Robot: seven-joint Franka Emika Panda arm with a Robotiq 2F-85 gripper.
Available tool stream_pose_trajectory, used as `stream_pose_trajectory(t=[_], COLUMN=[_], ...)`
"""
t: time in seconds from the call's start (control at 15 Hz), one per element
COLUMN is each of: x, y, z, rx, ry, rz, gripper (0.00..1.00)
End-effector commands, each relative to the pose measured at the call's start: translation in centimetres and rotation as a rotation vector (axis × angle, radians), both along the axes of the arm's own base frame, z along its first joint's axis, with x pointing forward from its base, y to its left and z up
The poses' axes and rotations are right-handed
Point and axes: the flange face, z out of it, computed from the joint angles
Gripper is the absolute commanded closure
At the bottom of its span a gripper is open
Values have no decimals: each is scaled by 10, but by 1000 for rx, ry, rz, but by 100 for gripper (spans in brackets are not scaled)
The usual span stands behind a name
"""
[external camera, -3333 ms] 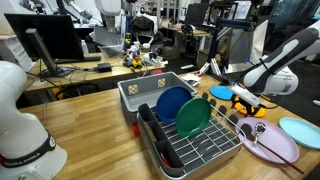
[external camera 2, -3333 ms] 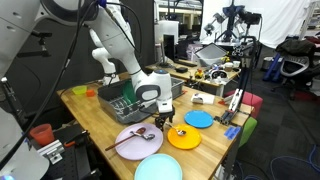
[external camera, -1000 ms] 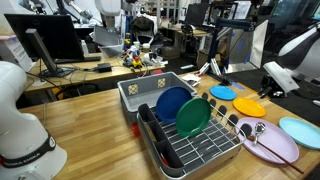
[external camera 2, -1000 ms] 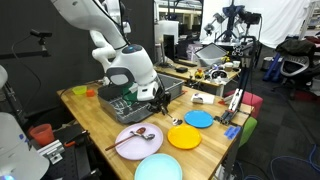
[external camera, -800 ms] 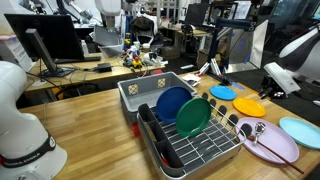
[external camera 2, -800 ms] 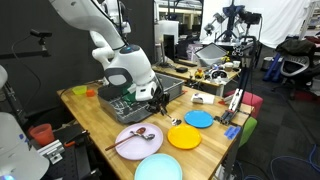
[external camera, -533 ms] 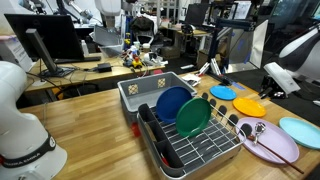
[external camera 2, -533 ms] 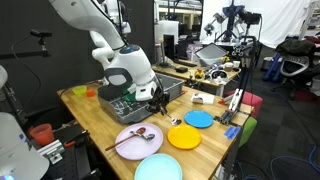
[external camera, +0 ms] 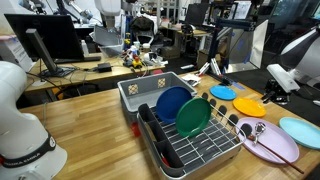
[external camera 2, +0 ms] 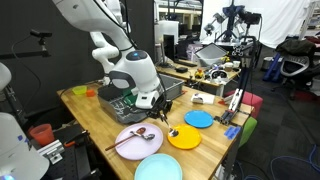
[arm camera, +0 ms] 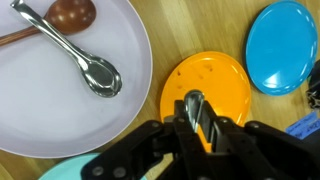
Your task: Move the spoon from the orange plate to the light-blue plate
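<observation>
Room above orange plate [arm camera: 215, 72] and light-blue plate [external camera 2: 160, 169] is open; they sit close together. Pink plate [arm camera: 55, 115] with silver spoon [arm camera: 98, 75] flanks the gap, low. Dish rack [external camera: 198, 146] looks well apart.

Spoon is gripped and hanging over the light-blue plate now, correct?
Not quite. The gripper does hold the spoon, but the wrist view shows it hanging over the orange plate, not the light-blue plate, which only shows an edge at the bottom of that view.
</observation>
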Motion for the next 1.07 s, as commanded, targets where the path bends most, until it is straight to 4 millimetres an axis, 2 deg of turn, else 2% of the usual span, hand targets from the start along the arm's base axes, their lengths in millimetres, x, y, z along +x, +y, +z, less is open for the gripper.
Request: stream_pose_trajectory(t=[0.0,0.27,0.53,1.0], x=[-5,-29,-50,-61], y=[-24,-55,-71,-99], z=[-12,-32,-51,-54], rx=[110,186,257,229], ry=[18,51,87,48], rz=[-116,-265,-371,-504], gripper=[95,95,95,95])
